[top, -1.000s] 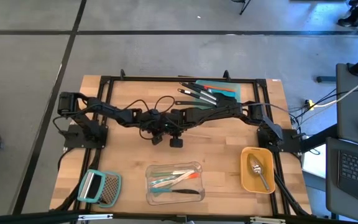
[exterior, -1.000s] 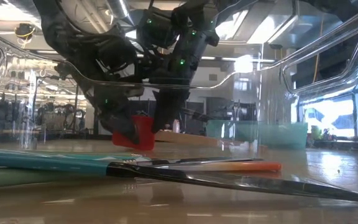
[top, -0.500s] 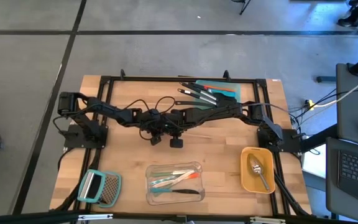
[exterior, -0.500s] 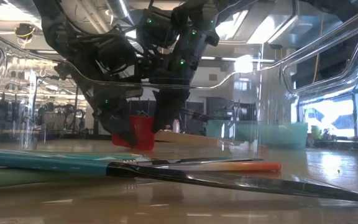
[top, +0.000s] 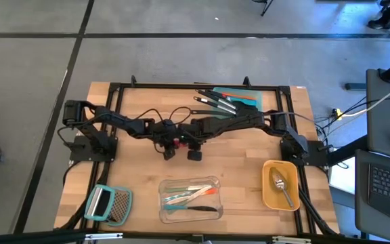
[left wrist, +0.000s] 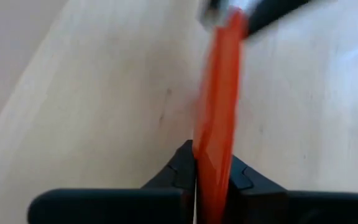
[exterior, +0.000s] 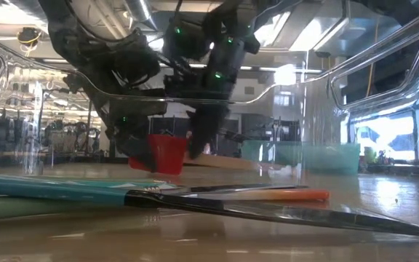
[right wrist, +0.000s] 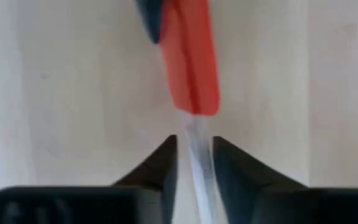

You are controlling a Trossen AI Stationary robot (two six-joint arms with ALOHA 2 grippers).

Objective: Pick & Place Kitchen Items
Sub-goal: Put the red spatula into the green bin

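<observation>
From above I have both arms meeting over the middle of the table (top: 127,176). My left gripper (left wrist: 211,180) is clamped on the red blade of the red spatula (top: 179,142), which sits between the two grippers at table centre; its wooden handle runs off toward the right arm. In the right wrist view my right gripper (right wrist: 194,163) has its fingers (right wrist: 164,163) parted a little around the pale handle, with a thin gap on each side; I cannot tell whether they touch it.

Around that spot: on the far side, just beyond the arms, a cluster of black slotted spatulas (top: 217,102) lies with a teal container (top: 244,99), close to the right arm's forearm. On the near side, the clear container (top: 189,200) holds slim teal, orange and green tools (top: 189,195) and sits directly in front of the grippers, a short way off. The yellow container (top: 280,185) with the silver spoon (top: 280,184) is near right, beside the right arm's base. The grater (top: 111,203) with its teal handle lies near left.

The black frame rail (top: 181,86) runs along the far edge and down both sides. Bare wood shows at far left and between the grater and the clear container, and between the clear and yellow containers.
</observation>
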